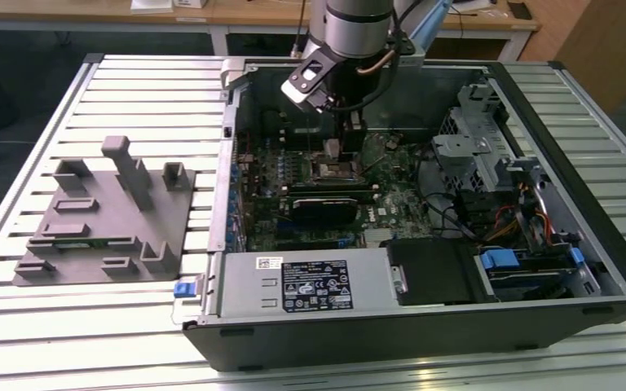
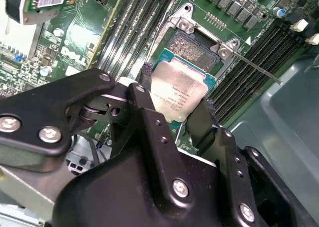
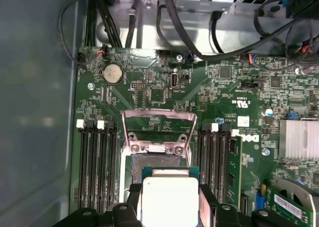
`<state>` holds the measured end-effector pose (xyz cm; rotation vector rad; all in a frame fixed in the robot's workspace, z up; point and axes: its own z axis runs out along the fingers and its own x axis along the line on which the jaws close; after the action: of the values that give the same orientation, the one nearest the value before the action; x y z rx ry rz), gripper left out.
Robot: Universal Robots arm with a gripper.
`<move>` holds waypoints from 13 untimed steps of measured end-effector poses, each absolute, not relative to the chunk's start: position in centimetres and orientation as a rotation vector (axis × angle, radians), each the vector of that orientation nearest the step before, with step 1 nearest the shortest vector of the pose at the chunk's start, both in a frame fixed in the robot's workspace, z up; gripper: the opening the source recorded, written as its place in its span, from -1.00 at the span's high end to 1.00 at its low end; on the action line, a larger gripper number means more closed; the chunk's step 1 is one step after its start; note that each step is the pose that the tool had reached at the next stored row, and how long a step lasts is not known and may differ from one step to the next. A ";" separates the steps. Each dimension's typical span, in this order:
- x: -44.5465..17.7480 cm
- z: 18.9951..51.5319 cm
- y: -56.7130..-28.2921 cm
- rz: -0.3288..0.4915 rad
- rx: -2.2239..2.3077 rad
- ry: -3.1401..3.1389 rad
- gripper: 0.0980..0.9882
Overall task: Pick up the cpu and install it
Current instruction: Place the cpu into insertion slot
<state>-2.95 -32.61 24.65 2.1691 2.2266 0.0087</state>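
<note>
The black two-fingered gripper (image 2: 175, 93) was clenched on the cpu (image 2: 178, 95), a small, flat, square chip with a pale silver metal top, one finger (image 2: 143, 77) pressed to each of two opposite edges. The cpu (image 3: 169, 202) hung directly over the open square socket (image 3: 154, 163), partly covering it in both wrist views. Whether it touched the socket's contact field could not be told. Beyond the socket, its silver metal load plate (image 3: 158, 127) stood flipped open on the green motherboard (image 3: 149, 87). Black memory slots (image 3: 97, 162) ran along both sides of the socket. In the exterior view the gripper (image 1: 335, 148) reached down into the open black computer case (image 1: 400, 342). A grey plastic fixture block (image 1: 101, 212) lay well away from the socket, outside the case, on the slatted metal table (image 1: 30, 106).
</note>
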 end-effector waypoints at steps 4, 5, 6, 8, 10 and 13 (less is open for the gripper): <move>-3.0 23.9 -32.6 0.009 2.169 2.227 0.01; -3.0 23.8 -32.6 0.009 2.169 2.226 0.01; -3.0 23.7 -32.6 0.009 2.169 2.226 0.01; -3.2 23.7 -32.6 0.009 2.169 2.227 0.01; -3.2 23.6 -32.6 0.009 2.169 2.227 0.01; -3.2 23.2 -32.5 0.009 2.170 2.226 0.01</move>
<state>-3.22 -32.47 23.17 2.1695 2.2264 0.0089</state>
